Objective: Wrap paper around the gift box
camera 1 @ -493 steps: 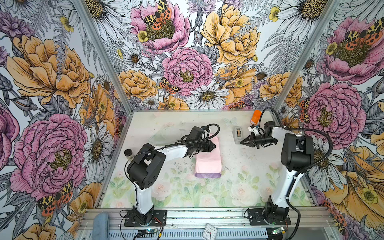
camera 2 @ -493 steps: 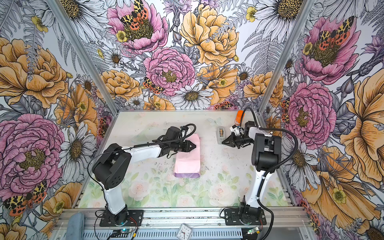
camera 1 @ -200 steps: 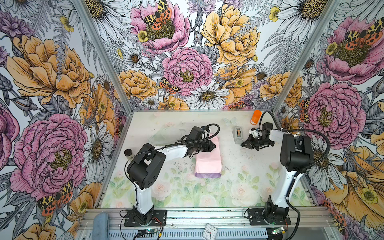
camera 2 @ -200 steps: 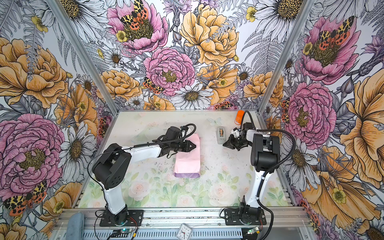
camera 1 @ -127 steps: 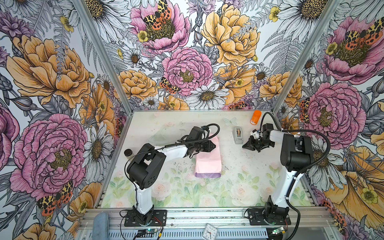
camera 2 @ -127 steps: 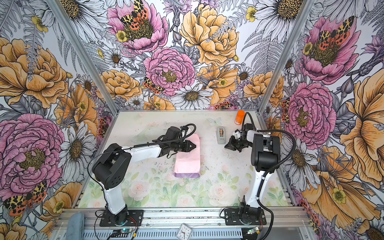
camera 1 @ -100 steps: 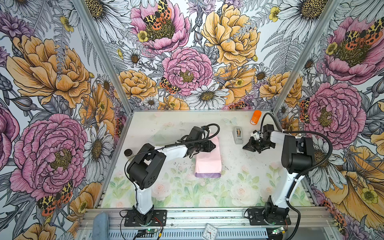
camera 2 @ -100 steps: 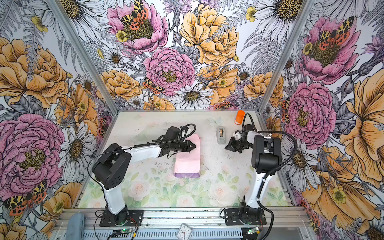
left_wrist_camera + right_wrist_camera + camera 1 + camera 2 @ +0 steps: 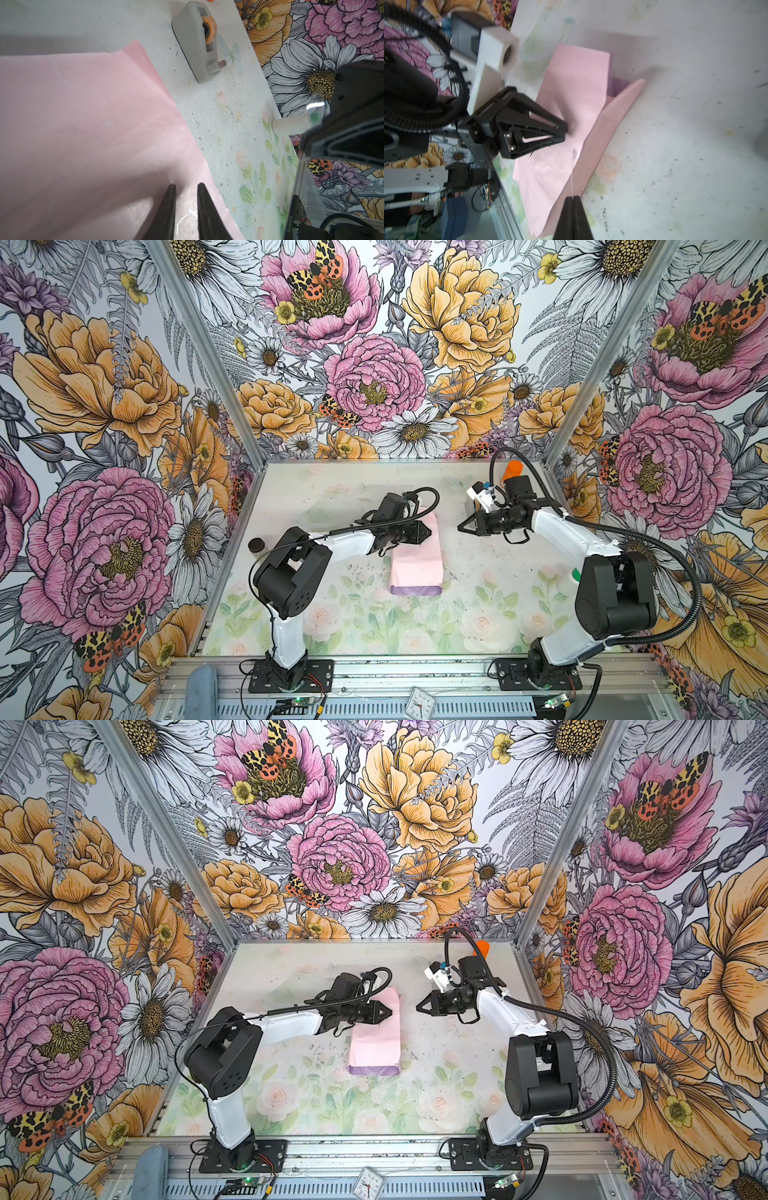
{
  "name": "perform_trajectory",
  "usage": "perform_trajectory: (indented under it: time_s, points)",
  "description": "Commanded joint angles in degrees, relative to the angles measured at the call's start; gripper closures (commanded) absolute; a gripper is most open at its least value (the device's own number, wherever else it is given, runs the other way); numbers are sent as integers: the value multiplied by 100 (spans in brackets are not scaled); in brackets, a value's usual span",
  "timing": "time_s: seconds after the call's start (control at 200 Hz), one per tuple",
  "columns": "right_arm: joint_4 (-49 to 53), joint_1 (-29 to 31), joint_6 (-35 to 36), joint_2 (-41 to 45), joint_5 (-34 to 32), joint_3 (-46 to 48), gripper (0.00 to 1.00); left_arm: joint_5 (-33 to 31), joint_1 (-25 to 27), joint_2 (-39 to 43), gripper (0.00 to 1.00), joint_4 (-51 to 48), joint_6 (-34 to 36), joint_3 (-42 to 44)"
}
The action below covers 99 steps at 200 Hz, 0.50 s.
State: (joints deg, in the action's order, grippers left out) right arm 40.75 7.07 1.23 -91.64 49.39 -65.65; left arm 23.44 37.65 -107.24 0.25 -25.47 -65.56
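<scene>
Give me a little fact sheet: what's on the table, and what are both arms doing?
Paper: pink side out, folded into a long bundle mid-table, lilac edge nearest
Gift box: not visible
Left gripper: slightly open, tips on the paper's far end
Right gripper: shut, apart from the paper, to its right
Tape dispenser: grey, on the table beside the paper
</scene>
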Motion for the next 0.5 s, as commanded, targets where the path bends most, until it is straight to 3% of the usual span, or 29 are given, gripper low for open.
perform_trajectory:
  time_s: [0.0,0.49]
  points:
    - [622,240,863,-130,231,-164,100,-114,33,-12,78,-720,87,246]
    - [1764,631,1649,-1381,2,-1178,100,-122,32,1,78,-783,117,211]
